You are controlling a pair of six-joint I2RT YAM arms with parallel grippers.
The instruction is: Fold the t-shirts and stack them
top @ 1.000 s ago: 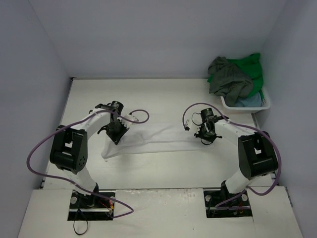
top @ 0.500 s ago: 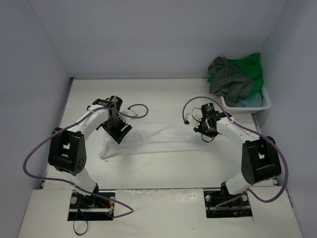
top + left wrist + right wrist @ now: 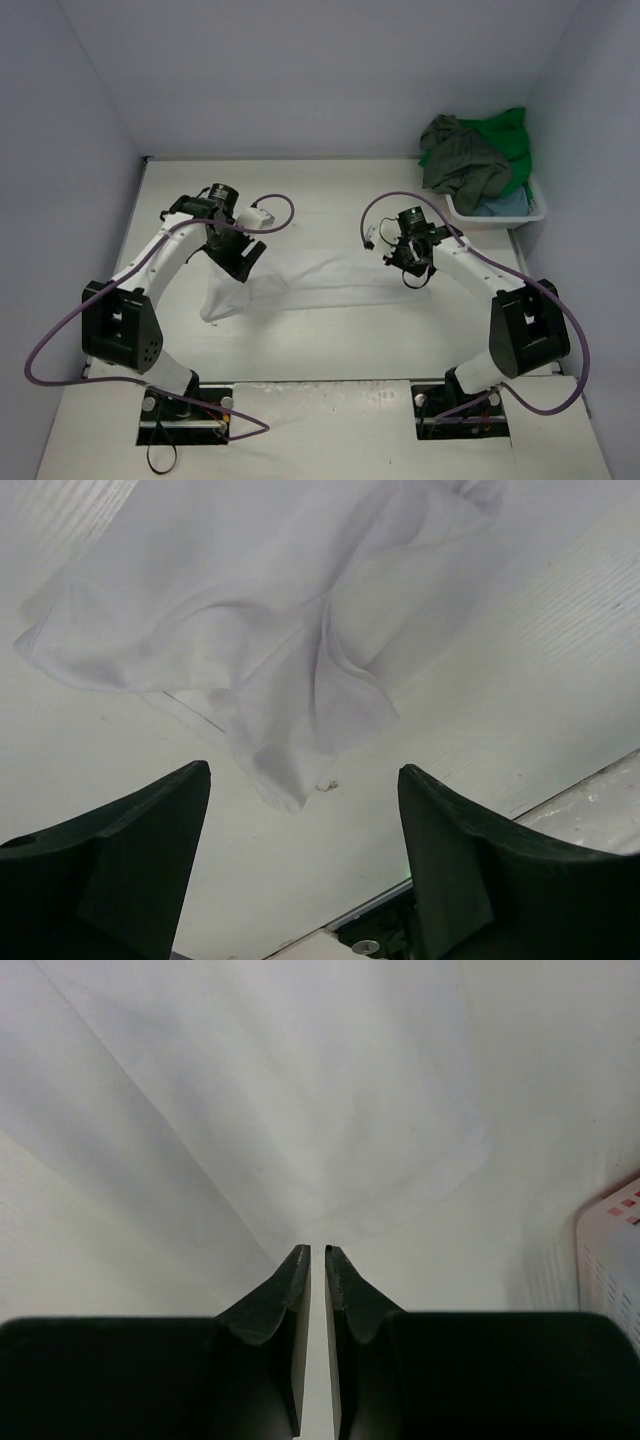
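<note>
White cloth is spread in a long band on the table (image 3: 330, 200) between the two grippers: the white shirt (image 3: 310, 280). The left gripper (image 3: 302, 778) is held wide open above the shirt's rumpled left end. Nothing is between its fingers, and the cloth lies just ahead of the tips, untouched. The right gripper (image 3: 317, 1252) is closed to a thin slit at the shirt's right end, where the cloth lies flat on the table below the fingertips and is not pinched. Beyond the right gripper and to its right, well apart, a basket (image 3: 535, 208) is seen against the wall. It is heaped with a grey shirt (image 3: 460, 160) on top, a green shirt (image 3: 512, 140) behind that, and a blue shirt (image 3: 500, 206) underneath.
</note>
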